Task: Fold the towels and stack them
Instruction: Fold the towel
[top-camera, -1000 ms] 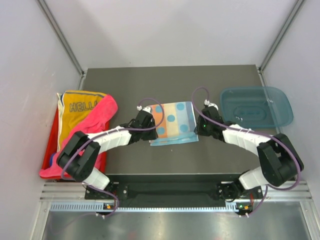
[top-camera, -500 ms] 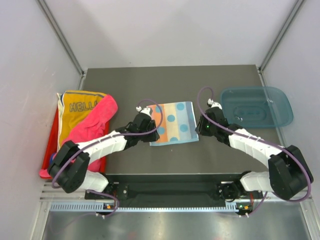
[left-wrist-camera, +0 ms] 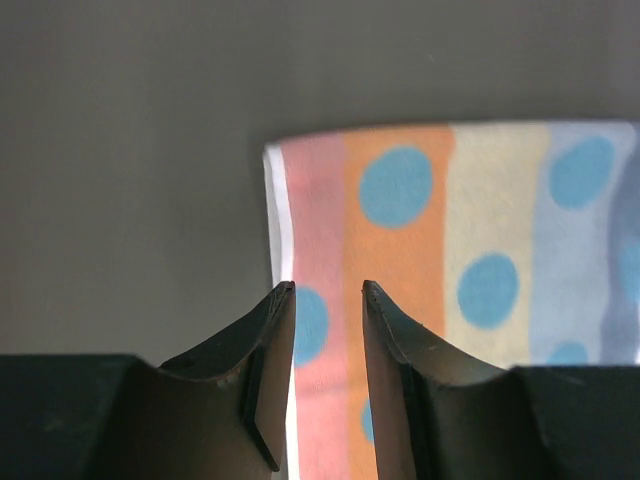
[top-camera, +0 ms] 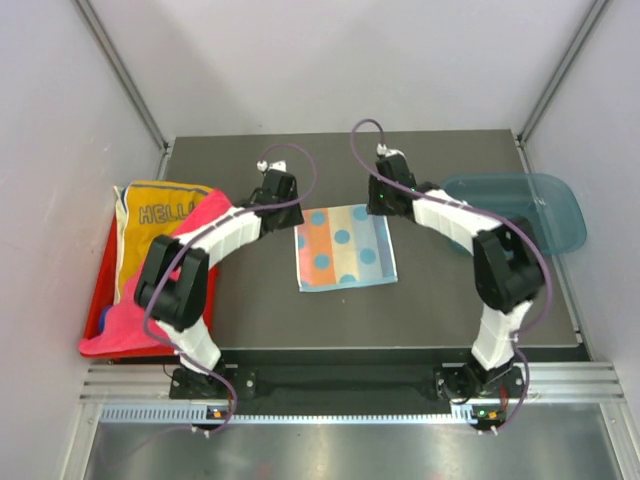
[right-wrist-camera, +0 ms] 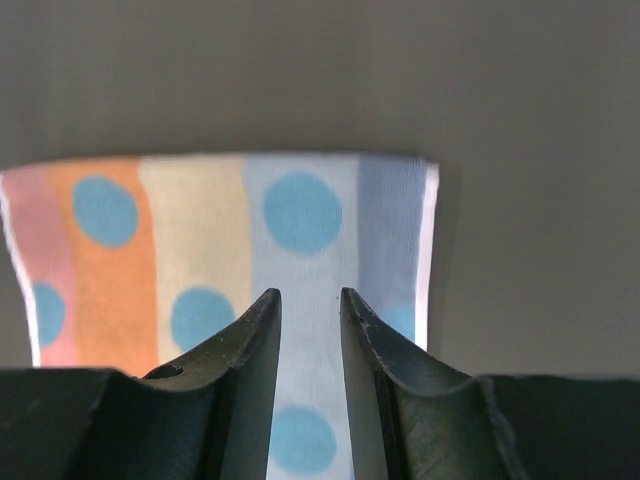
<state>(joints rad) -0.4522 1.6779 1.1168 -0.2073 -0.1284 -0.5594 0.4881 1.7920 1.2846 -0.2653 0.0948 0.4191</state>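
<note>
Dotted towel [top-camera: 346, 247] — flat on table [top-camera: 450, 300]

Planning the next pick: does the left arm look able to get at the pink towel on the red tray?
Probably yes. The pink towel lies uncovered on top of its pile, right beside the left arm, and the left claw is open and holds nothing.

The white-and-black left arm [top-camera: 225, 235] and right arm [top-camera: 450, 218] stretch away from their bases and bend inward, wrists turned toward each other. The left tool [left-wrist-camera: 328, 288] points downward, its dark fingers parted by a narrow gap. The right tool [right-wrist-camera: 310, 293] matches it, fingers slightly closer together.
</note>
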